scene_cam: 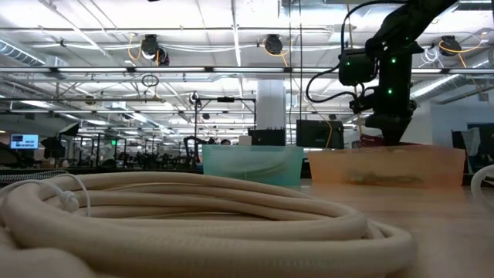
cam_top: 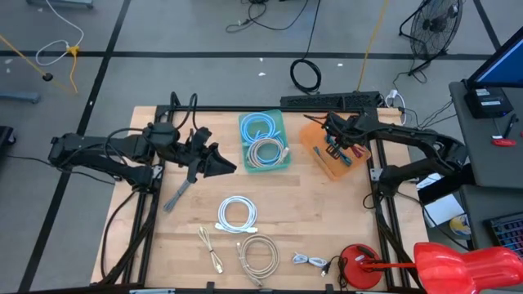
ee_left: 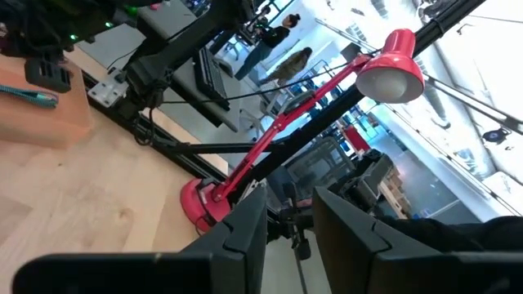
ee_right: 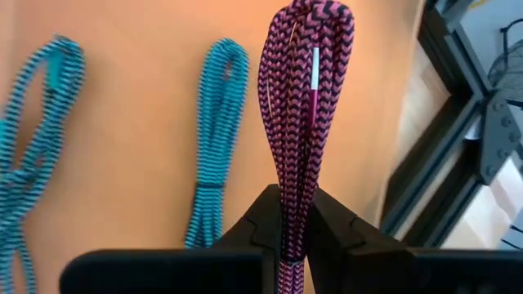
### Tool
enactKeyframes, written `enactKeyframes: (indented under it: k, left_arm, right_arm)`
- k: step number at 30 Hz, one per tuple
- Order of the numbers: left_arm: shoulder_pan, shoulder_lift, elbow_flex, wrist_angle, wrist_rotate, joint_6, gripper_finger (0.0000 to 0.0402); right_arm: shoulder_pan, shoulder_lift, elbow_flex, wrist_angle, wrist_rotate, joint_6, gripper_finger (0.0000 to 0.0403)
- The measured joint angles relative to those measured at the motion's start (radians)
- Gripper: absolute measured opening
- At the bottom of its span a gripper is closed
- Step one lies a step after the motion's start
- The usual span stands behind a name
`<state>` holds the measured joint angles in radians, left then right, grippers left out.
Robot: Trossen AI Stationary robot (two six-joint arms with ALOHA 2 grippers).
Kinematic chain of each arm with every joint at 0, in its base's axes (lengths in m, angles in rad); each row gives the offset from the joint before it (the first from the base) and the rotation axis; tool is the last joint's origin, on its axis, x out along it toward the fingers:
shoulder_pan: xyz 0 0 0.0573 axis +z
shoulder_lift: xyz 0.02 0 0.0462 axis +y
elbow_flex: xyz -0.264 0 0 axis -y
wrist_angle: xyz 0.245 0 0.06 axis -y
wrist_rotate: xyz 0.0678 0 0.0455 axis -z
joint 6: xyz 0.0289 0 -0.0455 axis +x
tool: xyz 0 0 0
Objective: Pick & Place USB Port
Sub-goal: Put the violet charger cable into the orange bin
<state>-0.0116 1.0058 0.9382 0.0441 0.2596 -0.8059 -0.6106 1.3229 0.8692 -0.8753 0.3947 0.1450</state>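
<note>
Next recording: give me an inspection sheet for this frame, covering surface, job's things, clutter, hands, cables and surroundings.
Surface: wooden table, partly bare.
Job's things: pink braided cable clamped in the right hand over the orange bin; two teal braided cables lie inside the bin.
Clutter: red desk lamp at the table's near right corner.
Hands: right hand shut on the pink braided cable; left hand partly open, empty, above the table's left side.
Cables: coiled white cables on the table; two more coils in the teal bin.
Surroundings: fan and power strip on the floor.
</note>
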Motion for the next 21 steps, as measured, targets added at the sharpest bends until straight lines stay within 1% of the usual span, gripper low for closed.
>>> enactKeyframes:
  k: [9, 15, 21]
  left_arm:
    - [0.0, 0.0, 0.0, 0.001, 0.0, -0.004, 0.0102]
    - [0.0, 0.0, 0.0, 0.001, 0.0, -0.003, 0.0102]
    - [0.0, 0.0, 0.0, 0.002, 0.0, 0.001, 0.0102]
  right_arm:
    - [-0.035, 0.0, -0.008, -0.004, -0.002, -0.026, 0.0021]
    - [-0.045, 0.001, -0.08, -0.014, -0.006, -0.001, 0.0036]
    - [-0.043, 0.001, -0.075, -0.008, 0.001, 0.008, 0.0043]
